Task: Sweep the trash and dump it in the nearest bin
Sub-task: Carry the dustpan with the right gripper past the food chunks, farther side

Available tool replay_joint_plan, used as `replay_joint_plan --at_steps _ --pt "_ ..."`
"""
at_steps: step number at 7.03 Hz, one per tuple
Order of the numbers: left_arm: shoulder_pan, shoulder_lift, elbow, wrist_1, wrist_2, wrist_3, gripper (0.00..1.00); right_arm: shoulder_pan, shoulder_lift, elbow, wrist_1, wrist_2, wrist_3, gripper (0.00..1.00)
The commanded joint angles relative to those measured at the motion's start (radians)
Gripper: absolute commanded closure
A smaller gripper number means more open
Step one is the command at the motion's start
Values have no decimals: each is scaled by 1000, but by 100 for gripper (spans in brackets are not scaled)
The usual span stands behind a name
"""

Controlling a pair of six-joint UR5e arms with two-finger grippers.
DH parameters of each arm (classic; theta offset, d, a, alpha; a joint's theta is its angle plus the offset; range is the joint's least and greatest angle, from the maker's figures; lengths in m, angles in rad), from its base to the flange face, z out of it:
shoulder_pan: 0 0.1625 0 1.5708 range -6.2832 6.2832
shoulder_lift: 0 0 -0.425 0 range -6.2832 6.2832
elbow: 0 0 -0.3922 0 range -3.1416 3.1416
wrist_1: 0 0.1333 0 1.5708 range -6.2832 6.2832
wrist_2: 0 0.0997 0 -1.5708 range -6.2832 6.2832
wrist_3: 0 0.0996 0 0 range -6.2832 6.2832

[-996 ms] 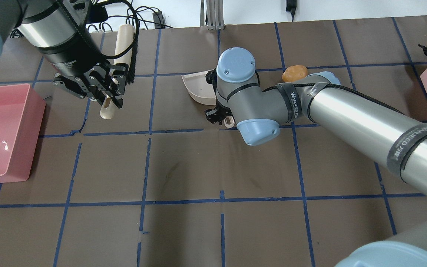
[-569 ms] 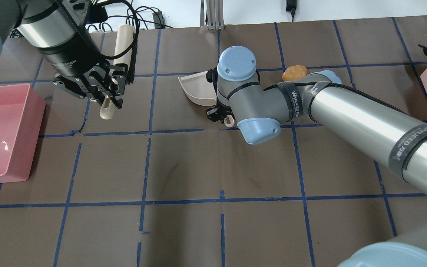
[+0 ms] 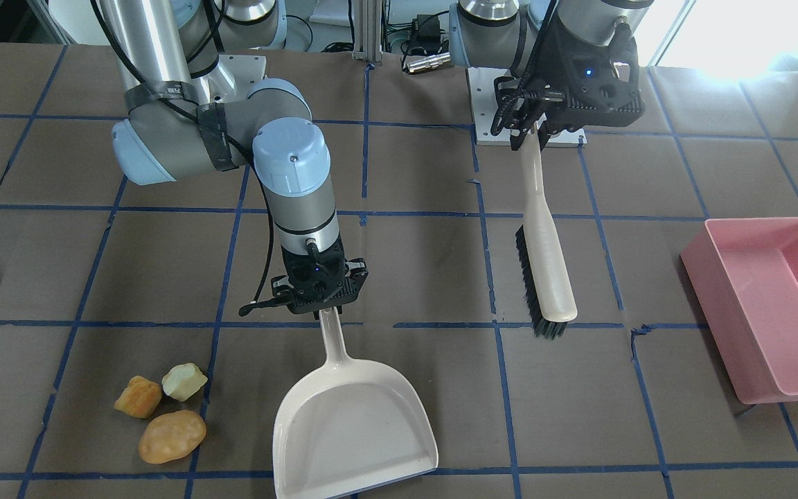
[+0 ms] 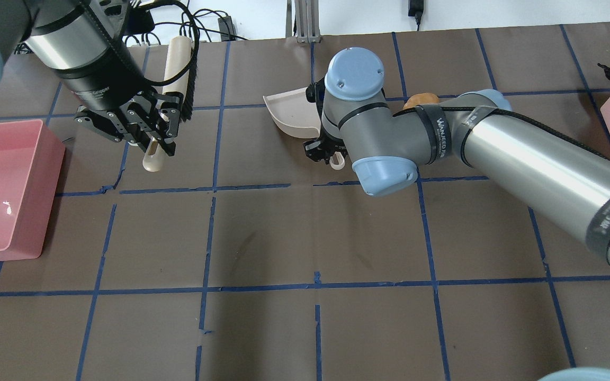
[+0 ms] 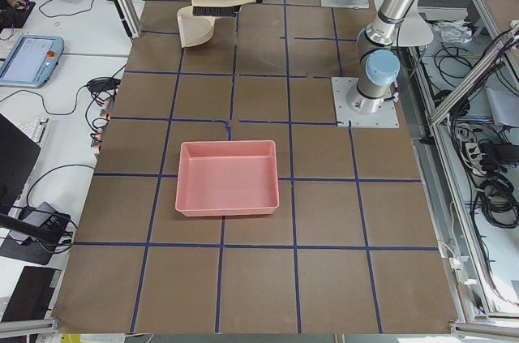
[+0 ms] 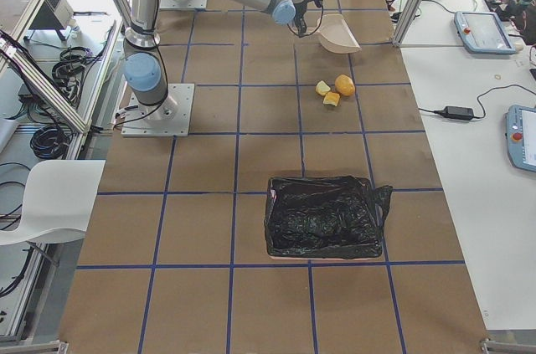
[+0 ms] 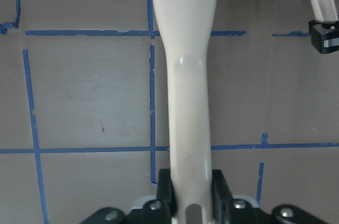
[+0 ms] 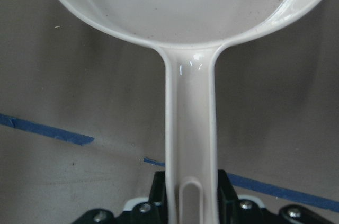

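Observation:
Three lumps of trash lie together on the brown table: an orange-brown potato (image 3: 172,436), a golden-brown chunk (image 3: 138,396) and a pale yellow-green chunk (image 3: 184,381). My right gripper (image 3: 321,305) is shut on the handle of a cream dustpan (image 3: 354,433), which sits just beside the lumps with its pan empty (image 8: 190,1). Over on the other side, my left gripper (image 4: 151,145) is shut on the handle of a cream brush (image 3: 544,256) with black bristles. In the overhead view my right arm hides most of the trash; only the potato's top (image 4: 421,99) shows.
A pink bin (image 3: 759,222) stands at the table's end on my left side. A bin lined with a black bag (image 6: 322,216) stands toward the end on my right side, nearer the lumps. Cables and a mounting plate lie along the table's edges.
My right arm has carried the dustpan a little to the right and farther from me in the overhead view, closer to the potato. The left arm and brush have stayed put.

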Motion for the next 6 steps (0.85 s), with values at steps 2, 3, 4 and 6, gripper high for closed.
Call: replay_joint_plan --at_steps 2,3,4,6 --pt "-1 5 -8 -2 0 0 100 -152 -105 -54 155 15 -253 100" --pt "-1 7 -8 0 1 0 100 -197 -112 -118 247 15 -338 100" --pt "-1 10 -13 -2 1 0 100 -232 -113 -181 336 13 -421 100" --pt "-1 10 -13 -2 1 0 100 -356 -115 -253 483 13 -664 100"
